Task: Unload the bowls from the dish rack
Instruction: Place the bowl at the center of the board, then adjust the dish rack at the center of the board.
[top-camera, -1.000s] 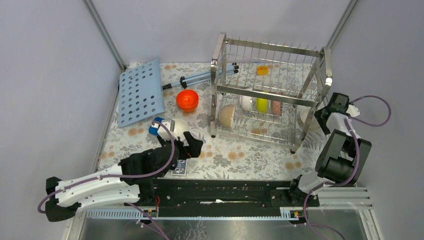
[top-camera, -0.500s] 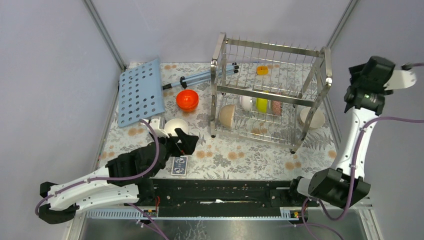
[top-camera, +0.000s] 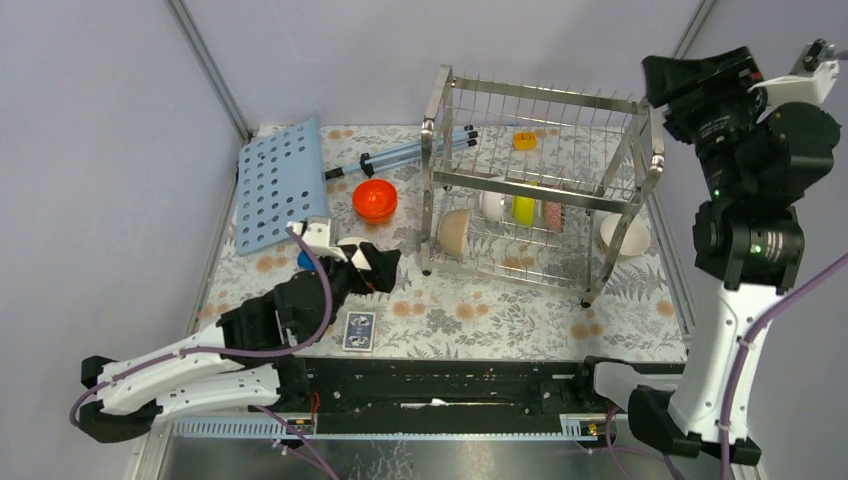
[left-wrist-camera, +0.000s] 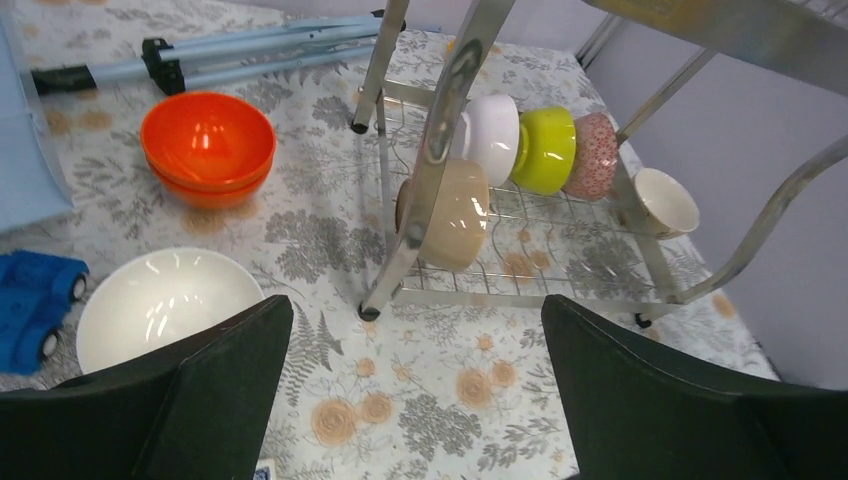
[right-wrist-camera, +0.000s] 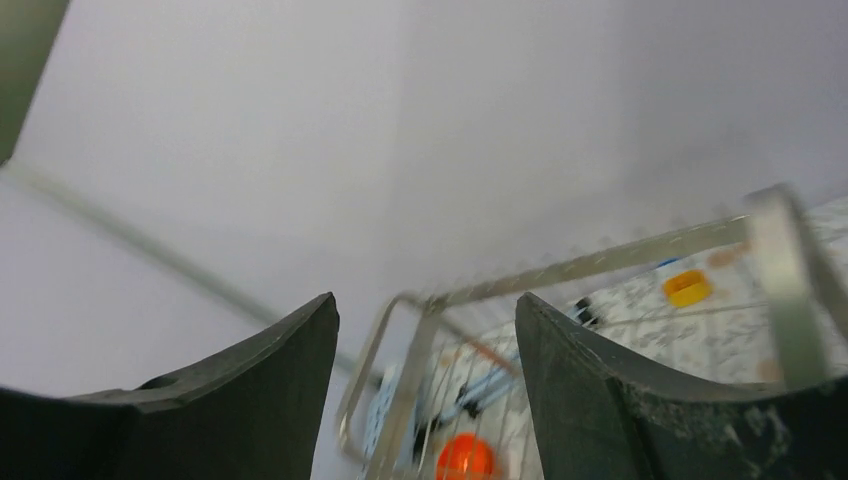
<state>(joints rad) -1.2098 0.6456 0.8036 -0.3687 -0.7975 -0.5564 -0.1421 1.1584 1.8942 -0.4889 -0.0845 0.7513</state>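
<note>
The dish rack stands at the back right; its steel post and top rail show in the wrist views. On its lower tier stand a tan bowl, a white bowl, a yellow-green bowl and a pink patterned bowl. My left gripper hangs open and empty over the cloth, left of the rack. My right gripper is open, empty, raised high by the rack's right end.
On the cloth sit two stacked orange bowls, a white bowl by my left gripper and a cream bowl right of the rack. Also a light-blue perforated board, blue tubes, a blue toy car, cards.
My right arm has swung up from low beside the rack's right end to high above it. My left gripper has risen a little, still by the white bowl.
</note>
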